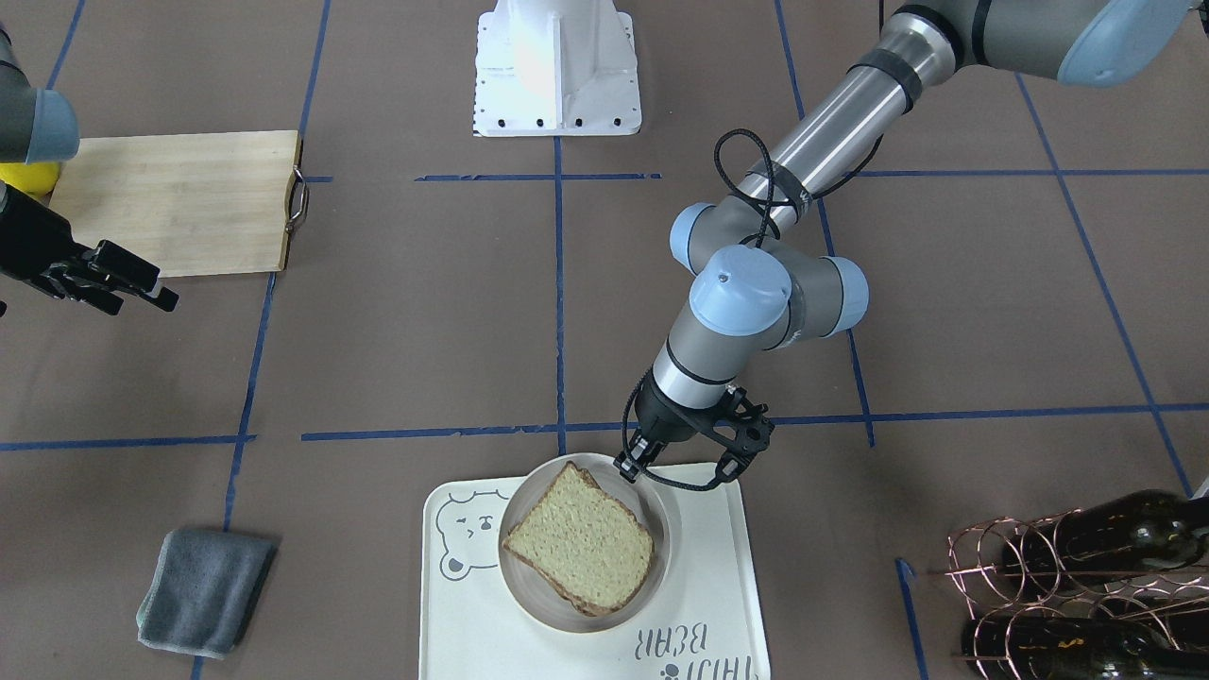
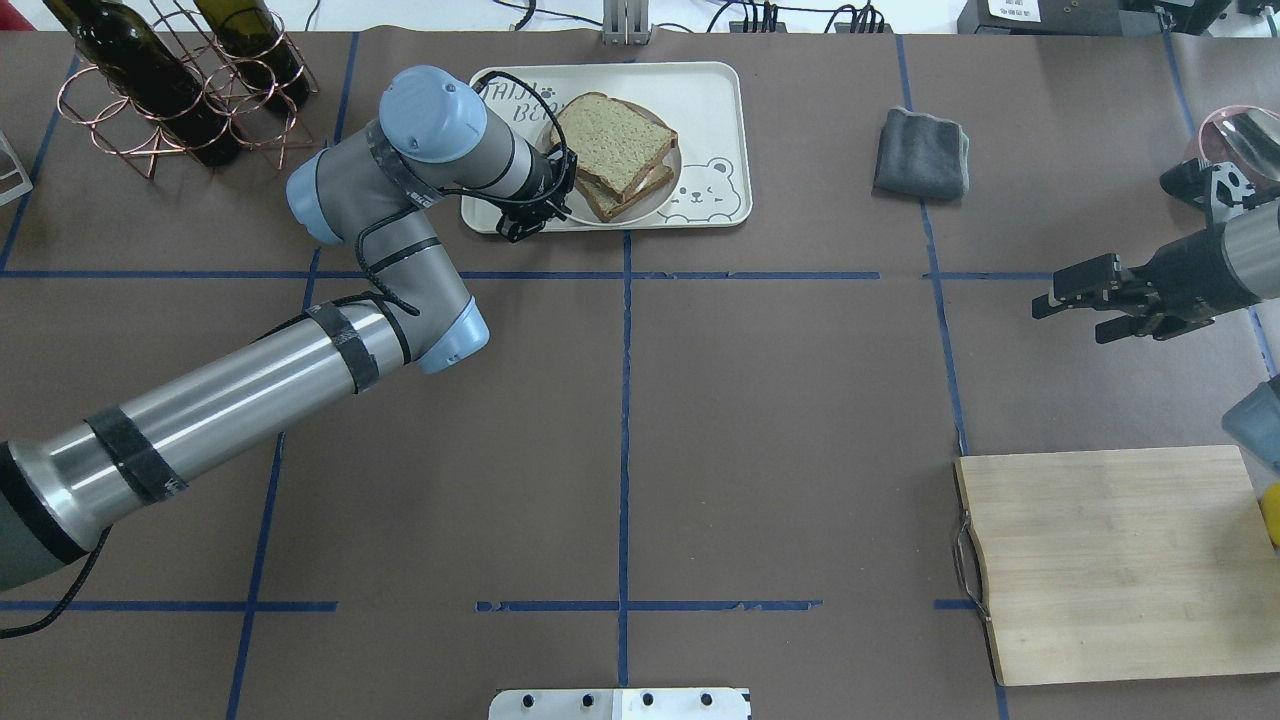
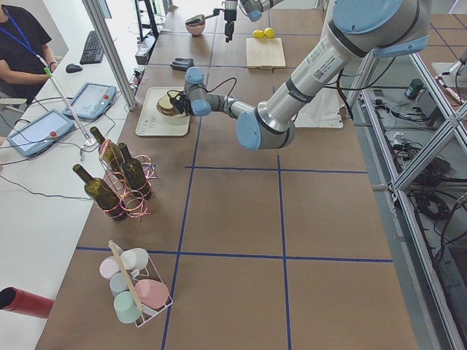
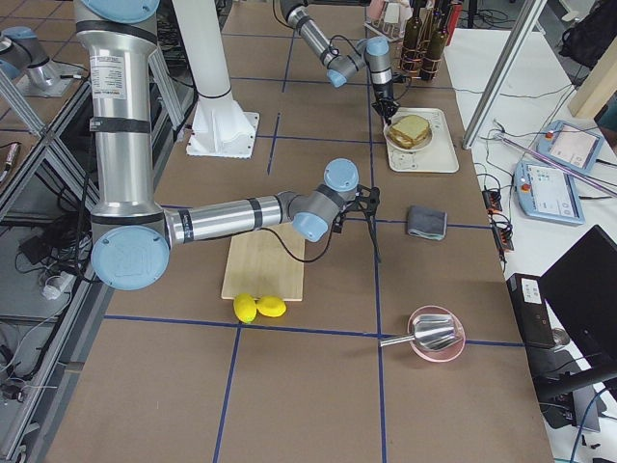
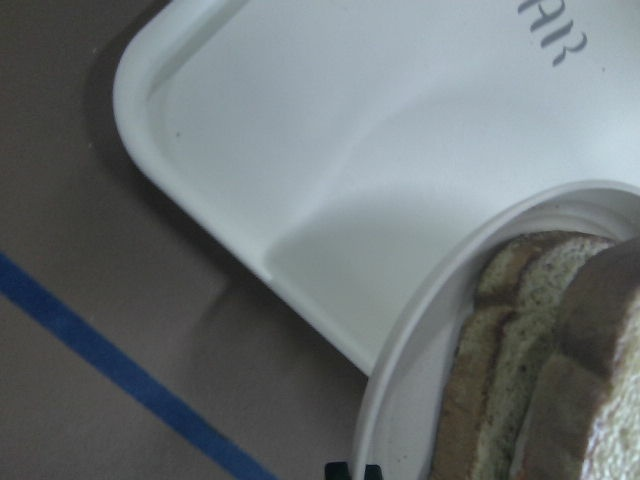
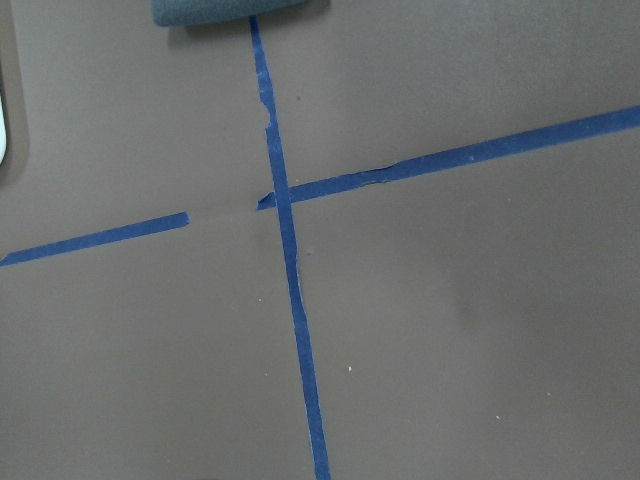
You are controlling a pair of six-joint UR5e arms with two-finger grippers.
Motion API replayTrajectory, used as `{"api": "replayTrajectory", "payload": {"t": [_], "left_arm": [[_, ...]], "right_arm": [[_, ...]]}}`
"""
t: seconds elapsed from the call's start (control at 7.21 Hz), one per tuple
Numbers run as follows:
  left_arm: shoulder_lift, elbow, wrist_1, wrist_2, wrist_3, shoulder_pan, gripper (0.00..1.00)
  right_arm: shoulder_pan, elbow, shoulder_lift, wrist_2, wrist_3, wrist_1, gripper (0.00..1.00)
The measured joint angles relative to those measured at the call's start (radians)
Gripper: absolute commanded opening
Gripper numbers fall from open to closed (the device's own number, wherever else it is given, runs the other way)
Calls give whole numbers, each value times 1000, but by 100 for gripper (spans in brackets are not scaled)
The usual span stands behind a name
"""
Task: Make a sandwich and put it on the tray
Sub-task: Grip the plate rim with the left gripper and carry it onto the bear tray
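The sandwich (image 1: 581,538) is two stacked tan bread slices on a small round white dish (image 1: 567,619). No egg shows between the slices. The dish stands on the cream tray (image 1: 699,567) with the bear drawing, at the table's far side in the overhead view (image 2: 710,100). My left gripper (image 1: 635,469) is at the dish's rim on the robot's side, its fingers close together on the rim. In the left wrist view the rim (image 5: 420,330) and the bread (image 5: 540,380) fill the lower right. My right gripper (image 2: 1070,312) is open and empty, above bare table far from the tray.
A grey cloth (image 2: 920,152) lies to the right of the tray. A wooden cutting board (image 2: 1115,560) lies near the right arm, with two lemons (image 4: 258,307) beside it. A wire rack of wine bottles (image 2: 170,90) stands left of the tray. A pink bowl (image 4: 434,333) sits at the right end.
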Motion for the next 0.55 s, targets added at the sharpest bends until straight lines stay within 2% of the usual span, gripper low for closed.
{"api": "replayTrajectory", "payload": {"t": [0.14,0.28,0.42,0.55], "left_arm": [[-10,34,-18,6,-8,-6,0],[-15,52,-32,8,-10,-9,87],[-17,58,-39,9,2,-9,100],[-18,56,-41,9,31,-12,100]], "right_arm": [[0,2,1,0,0,0,100],[0,7,0,1,0,-1,100],[1,15,-2,1,1,-2,100],[1,18,-2,1,1,-3,100]]}}
